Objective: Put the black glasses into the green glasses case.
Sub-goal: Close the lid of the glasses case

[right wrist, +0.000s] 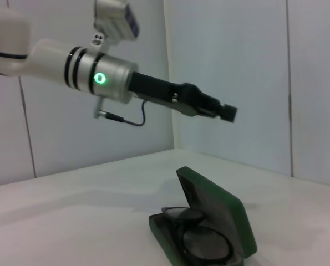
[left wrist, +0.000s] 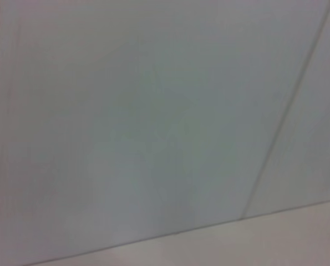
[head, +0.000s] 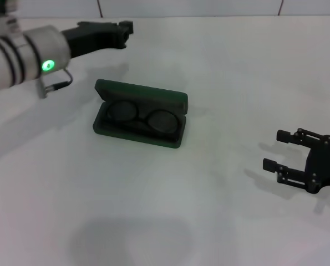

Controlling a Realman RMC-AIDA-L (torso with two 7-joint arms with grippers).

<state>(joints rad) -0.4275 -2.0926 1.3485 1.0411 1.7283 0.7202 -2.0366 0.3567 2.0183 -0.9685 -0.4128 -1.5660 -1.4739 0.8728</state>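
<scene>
1. The dark green rectangular hard glasses case [head: 140,120] with rounded corners lies open near the middle of the white worktop [head: 209,221], a little toward the far left corner; its lid stands up on the far side.
2. The thin black plastic-framed glasses [head: 141,117] lie inside the lower half of the case, both round lenses facing up. In the right wrist view the glasses [right wrist: 201,241] are also seen resting in the case [right wrist: 220,221].
3. The left gripper [head: 125,29], black and slim, hangs in the air above the far left part of the worktop, beyond the case and well apart from it. It holds nothing; whether its fingers are apart or together I cannot tell. In the right wrist view the same gripper [right wrist: 226,112] is high above the case.
4. The right gripper [head: 278,151], a black one with two fingers, is near the right edge of the worktop, low over the surface, well apart from the case. Its fingers are spread wide and hold nothing; they point toward the left.
5. The worktop is plain white and matte, with soft shadows of the arms on it.
6. Behind it stands a pale wall [left wrist: 153,111] of large panels with thin dark seams; the left wrist view shows only this wall and a strip of the worktop.
</scene>
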